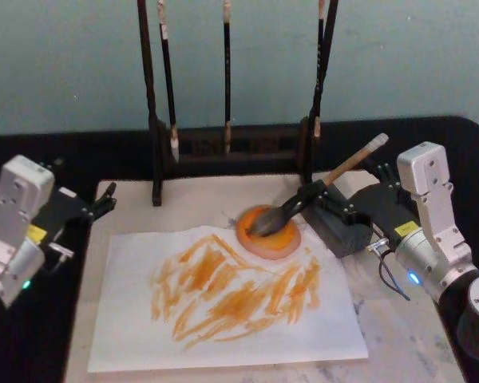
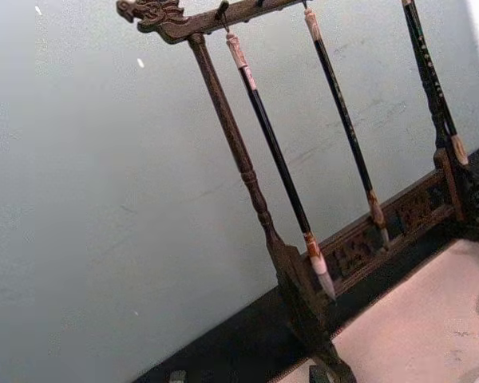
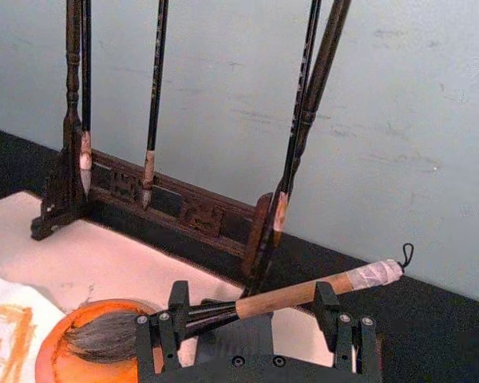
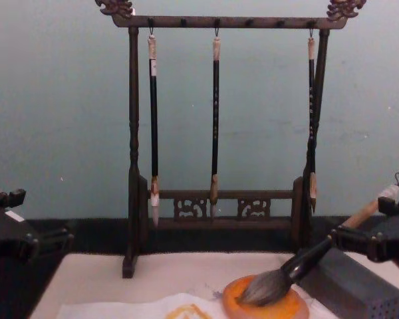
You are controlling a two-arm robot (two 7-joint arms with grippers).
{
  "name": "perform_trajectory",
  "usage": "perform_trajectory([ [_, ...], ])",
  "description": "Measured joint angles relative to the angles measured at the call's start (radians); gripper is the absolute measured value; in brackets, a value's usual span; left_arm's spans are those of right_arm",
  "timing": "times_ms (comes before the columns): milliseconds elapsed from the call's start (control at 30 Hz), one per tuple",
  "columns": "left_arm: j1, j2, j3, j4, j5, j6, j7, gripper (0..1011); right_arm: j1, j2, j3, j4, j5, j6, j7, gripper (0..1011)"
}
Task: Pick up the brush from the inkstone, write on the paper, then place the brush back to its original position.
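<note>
The brush (image 1: 319, 187) lies slanted, its grey-black bristles resting in the round orange inkstone (image 1: 270, 233) and its tan handle rising to the right over a grey block. My right gripper (image 1: 355, 187) is open at the handle; its fingers (image 3: 168, 327) stand wide apart on both sides of the brush (image 3: 287, 297) and do not clamp it. In the chest view the brush (image 4: 299, 262) dips into the inkstone (image 4: 266, 307) beside the right gripper (image 4: 366, 222). The white paper (image 1: 223, 319), streaked with orange strokes, lies in front of the inkstone. My left gripper (image 1: 104, 199) is open at the table's left edge.
A dark wooden rack (image 1: 223, 148) with three slim hanging brushes stands at the back of the cream mat (image 1: 128, 199). The grey perforated block (image 1: 343, 227) sits right of the inkstone. The rack (image 2: 287, 263) also appears in the left wrist view.
</note>
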Motion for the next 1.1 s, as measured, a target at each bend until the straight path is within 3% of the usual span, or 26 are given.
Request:
perform_trajectory([
  [1100, 0.000, 0.000, 0.000, 0.000, 0.000, 0.000, 0.000, 1001, 0.000, 0.000, 0.000, 0.000, 0.000, 0.000, 0.000, 1000],
])
